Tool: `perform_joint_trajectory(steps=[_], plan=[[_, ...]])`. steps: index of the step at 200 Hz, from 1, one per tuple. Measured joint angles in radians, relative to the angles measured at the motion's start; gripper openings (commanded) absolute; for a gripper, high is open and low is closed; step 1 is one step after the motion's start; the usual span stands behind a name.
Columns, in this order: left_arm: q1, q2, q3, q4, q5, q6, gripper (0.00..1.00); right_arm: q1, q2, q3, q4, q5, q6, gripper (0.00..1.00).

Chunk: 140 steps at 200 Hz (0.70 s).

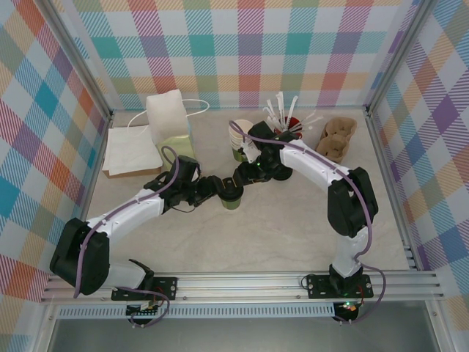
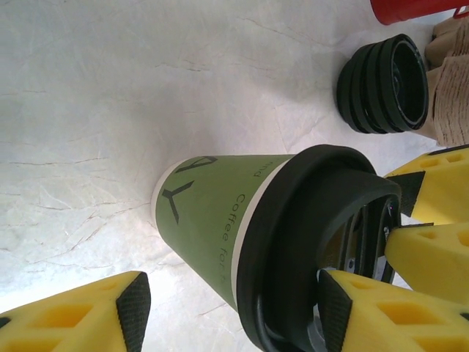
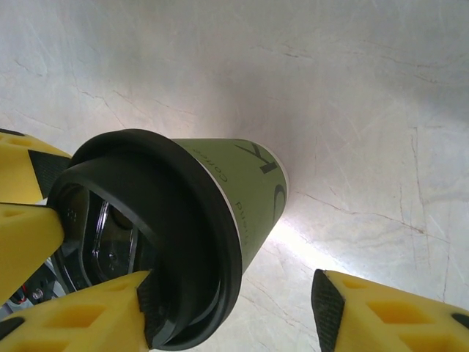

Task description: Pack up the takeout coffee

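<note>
Bright diffuse light, soft shadows, mild glare

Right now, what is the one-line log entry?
coffee cup: upright on table, lid on | left gripper: open at lid's edge | right gripper: open at lid's other edge

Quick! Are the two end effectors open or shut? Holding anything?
Left end effector: open, at the edge of the takeout coffee's lid, not clamped on it.
Right end effector: open, at the other edge of the same lid, not clamped on it.
</note>
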Motion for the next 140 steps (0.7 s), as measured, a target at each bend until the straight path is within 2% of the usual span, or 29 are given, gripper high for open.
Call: perform_joint_trajectory(steps=[69,80,113,140], plan=[[0.000,-0.011,0.056,-0.098,-0.031,0.014,0.80,0.012,-0.024,0.000,-0.009,0.064,-0.008,0.83],[0.000,-0.023,0.068,-0.114,-0.047,0.019,0.82,0.019,-0.039,0.000,-0.011,0.083,-0.014,1.00],[0.000,-0.107,0.077,-0.182,-0.134,0.041,0.87,0.057,-0.072,0.011,-0.044,0.156,-0.027,1.00],[0.000,-0.200,0.076,-0.259,-0.246,0.056,0.92,0.115,-0.071,0.057,-0.095,0.236,-0.041,1.00]])
